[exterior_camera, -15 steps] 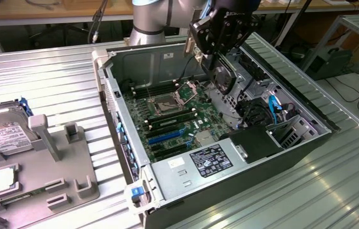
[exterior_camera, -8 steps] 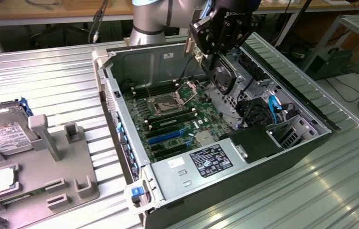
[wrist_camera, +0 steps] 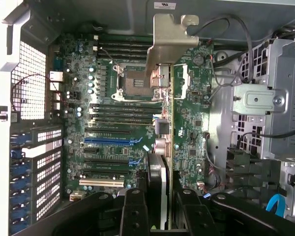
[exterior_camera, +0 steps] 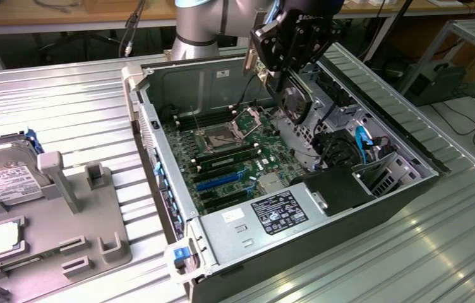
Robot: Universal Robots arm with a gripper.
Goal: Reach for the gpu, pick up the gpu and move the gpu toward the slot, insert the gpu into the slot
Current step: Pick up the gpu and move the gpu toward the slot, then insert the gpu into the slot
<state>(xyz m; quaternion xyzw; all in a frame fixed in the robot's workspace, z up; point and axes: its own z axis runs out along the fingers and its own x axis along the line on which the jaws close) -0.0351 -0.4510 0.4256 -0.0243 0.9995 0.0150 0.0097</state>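
End effector [wrist_camera: 160, 210] holds gpu [wrist_camera: 167, 45], apart from slot [wrist_camera: 110, 140].

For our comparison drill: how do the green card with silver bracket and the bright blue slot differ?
The green, silver-bracketed gpu hangs in the gripper above the green motherboard; the bright blue plastic slot sits on it, empty. The gpu stands on edge, crosswise to the slot, which lies flat. Both are long.

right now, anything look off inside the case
Nothing looks damaged or spilled. The gripper holds the gpu above the board, not yet in the slot; the cpu socket looks empty.
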